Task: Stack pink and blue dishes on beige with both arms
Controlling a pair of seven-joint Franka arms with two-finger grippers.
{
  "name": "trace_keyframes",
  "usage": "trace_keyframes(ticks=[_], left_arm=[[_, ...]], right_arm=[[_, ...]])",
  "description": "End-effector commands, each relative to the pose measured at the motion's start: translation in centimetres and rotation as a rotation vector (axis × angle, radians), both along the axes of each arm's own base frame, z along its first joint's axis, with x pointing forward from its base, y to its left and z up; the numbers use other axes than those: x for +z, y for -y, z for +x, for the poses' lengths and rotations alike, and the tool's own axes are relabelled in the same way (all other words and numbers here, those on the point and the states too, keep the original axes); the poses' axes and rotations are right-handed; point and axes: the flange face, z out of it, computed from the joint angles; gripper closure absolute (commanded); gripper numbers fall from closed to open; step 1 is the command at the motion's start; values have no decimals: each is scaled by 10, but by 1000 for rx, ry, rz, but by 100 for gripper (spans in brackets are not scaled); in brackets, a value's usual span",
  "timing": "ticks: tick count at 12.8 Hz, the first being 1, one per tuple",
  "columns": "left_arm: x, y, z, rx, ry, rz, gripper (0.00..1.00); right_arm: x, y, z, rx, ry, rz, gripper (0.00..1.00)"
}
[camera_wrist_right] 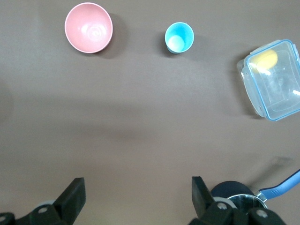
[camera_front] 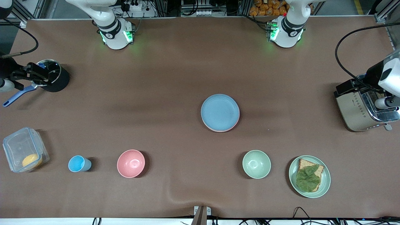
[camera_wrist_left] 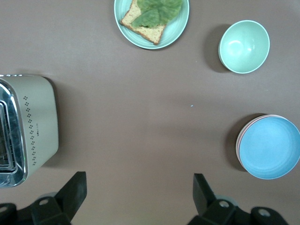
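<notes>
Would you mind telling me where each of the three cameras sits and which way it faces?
Front view: high across the table, facing both arm bases; right gripper over the black pot.
Left wrist view: looks down past the open left gripper at toaster and blue plate.
Right wrist view: looks down at pink bowl.
Front and left wrist views share the blue plate.

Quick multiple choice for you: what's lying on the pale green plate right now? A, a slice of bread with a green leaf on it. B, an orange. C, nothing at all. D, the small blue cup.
A: the pale green plate, toward the left arm's end of the table, carries a bread slice topped with a green leaf, seen in both the front and left wrist views.
</notes>
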Motion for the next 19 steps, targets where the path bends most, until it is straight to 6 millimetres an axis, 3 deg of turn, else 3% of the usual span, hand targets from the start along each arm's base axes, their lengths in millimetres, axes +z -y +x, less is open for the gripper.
trace_keyframes(ticks=[1,6,8,14,17,19], left_arm=[[12,-3,-5,-11,7,-11,0],[12,-6,-4,-8,7,-10,0],[8,-12,-2,3,3,-18,0],[7,-10,-1,2,1,-24,0],[7,-10,0,2,4,-24,0],[7,-9,0,0,4,-25,0]], right_arm=[[10,1,0,-117,5,-19,0],[19,-11,-1,-109,1,-16,0],[33,-20,0,-91,28,-21,0],[37,-22,-3,-142,0,-19,0],[19,-27,7,-142,-32,-13,0],[14,-41,9,-116,-40,-26,0]])
